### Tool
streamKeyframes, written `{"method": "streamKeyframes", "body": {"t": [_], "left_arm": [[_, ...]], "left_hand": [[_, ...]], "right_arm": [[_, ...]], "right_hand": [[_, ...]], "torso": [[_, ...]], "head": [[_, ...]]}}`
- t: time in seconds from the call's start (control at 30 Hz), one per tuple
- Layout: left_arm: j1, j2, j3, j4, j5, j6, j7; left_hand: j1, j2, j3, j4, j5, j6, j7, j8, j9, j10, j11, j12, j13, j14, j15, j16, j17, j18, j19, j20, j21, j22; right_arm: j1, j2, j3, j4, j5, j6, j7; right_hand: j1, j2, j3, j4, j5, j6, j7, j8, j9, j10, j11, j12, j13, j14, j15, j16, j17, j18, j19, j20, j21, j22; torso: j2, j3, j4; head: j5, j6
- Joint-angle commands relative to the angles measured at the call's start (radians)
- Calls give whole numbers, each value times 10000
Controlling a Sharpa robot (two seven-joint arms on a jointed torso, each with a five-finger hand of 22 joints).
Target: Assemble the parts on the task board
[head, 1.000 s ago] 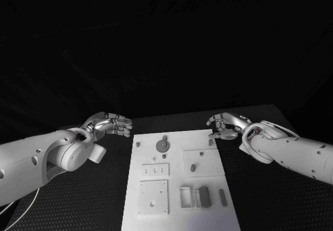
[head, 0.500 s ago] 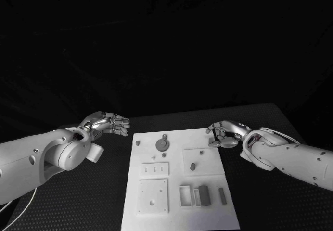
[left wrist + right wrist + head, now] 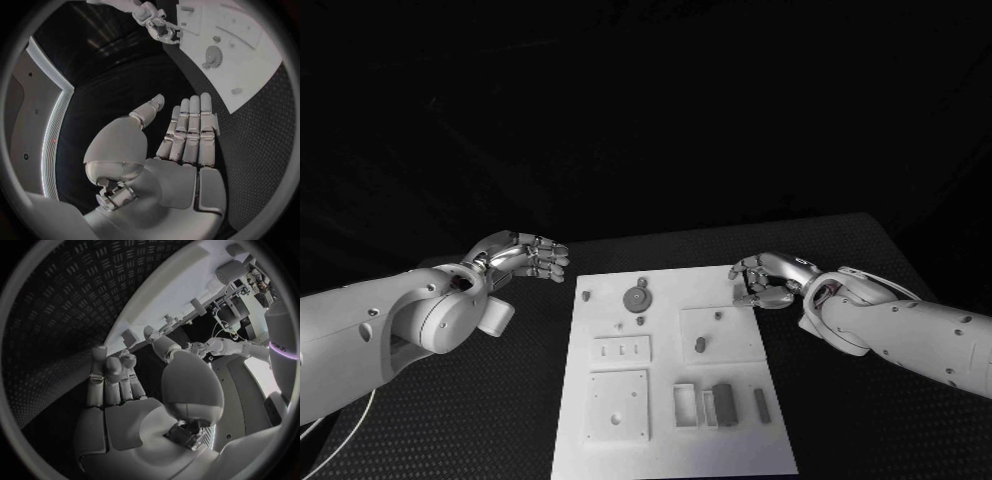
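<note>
The white rectangular task board [image 3: 668, 370] lies mid-table. The right hand [image 3: 769, 280], fingers curled, hovers at the board's far right corner over a small grey peg [image 3: 740, 294]; grip unconfirmed. The left hand [image 3: 531, 257] is empty, fingers apart. Recommend squaring fingertips on the peg before lifting.

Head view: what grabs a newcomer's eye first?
The white task board glows mid-table against the black. The right hand hovers, fingers curled, at its far right corner, near a small grey part. The left hand hangs off the board's left side, holding nothing.
</note>
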Motion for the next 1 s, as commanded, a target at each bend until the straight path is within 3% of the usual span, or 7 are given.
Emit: {"method": "streamKeyframes", "body": {"t": [0.03,0.2,0.33,1.0], "left_arm": [[-1,14,6,5,-36,155,113],[-9,14,6,-4,-36,162,105],[-12,12,6,-5,-36,166,100],[-67,25,5,-54,-36,190,92]], "left_hand": [[-28,-53,8,-35,-3,-16,44,-55,12,57,4,-58,10,44,31,-48,11,74,-6,28,-61,13],[-42,-45,4,-21,-3,-15,45,-55,13,57,5,-62,17,46,32,-55,19,73,-5,30,-64,15],[-49,-42,2,-15,-4,-15,46,-56,14,56,5,-65,20,46,33,-59,23,73,-5,30,-66,17],[-62,-36,-1,-2,-3,-17,45,-58,17,53,6,-76,36,48,32,-77,40,75,-7,28,-74,22]], "right_arm": [[-64,50,3,-40,-272,-213,18],[-92,96,3,-96,-362,-230,17],[-104,107,3,-80,-399,-263,8],[-108,141,4,-211,-411,-329,-54]], "right_hand": [[116,185,17,-15,48,667,252,158,80,-655,194,51,-20,12,-100,51,9,75,71,-48,36,175],[416,657,-19,-264,50,1307,-5,479,273,-517,-50,66,-89,122,-320,67,-19,75,137,-94,88,178],[410,808,-69,-325,55,1561,-106,567,338,-460,-143,57,-126,161,-409,64,-34,75,158,-105,101,173],[317,970,-99,-294,60,1896,-233,665,437,-384,-255,50,-164,208,-515,68,-45,75,200,-126,115,167]], "torso": [[-1,-10,6],[-4,-11,3],[-7,-21,0],[-3,-31,0]], "head": [[6,-16],[14,-41],[21,-47],[11,-86]]}}
